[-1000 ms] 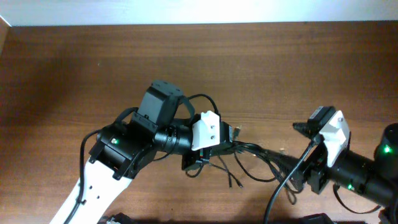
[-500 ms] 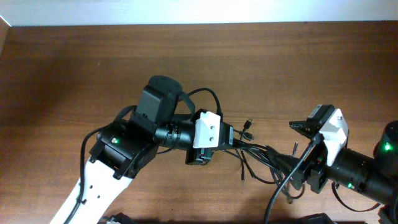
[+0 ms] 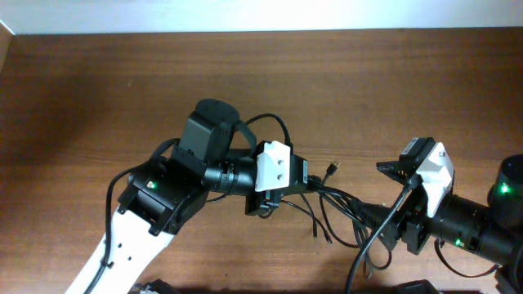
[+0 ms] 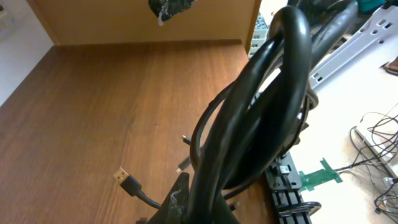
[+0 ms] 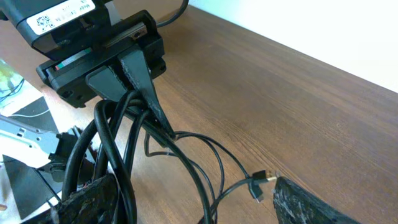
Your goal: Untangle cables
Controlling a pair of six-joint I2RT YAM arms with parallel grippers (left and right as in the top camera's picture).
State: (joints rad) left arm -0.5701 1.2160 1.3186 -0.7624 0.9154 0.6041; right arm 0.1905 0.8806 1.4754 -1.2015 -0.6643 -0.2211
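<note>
Brown wooden tabletop (image 3: 368, 82) lies below the loose plug ends; left gripper (image 5: 134, 93) is clamped on the bunch of thin black cables (image 3: 335, 200), probably as anchor, with right gripper (image 5: 199, 205) jaws apart around the strands, likely lining up a pull.

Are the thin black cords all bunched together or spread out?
Bunched together. The thin black cords hang as one twisted clump from the shut left gripper, with only a few metal-tipped plug ends sticking out loose.

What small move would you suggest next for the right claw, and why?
Probably move the right claw onto the loose plug: it sticks out free, that claw is open, and the left claw clamps the cables.
</note>
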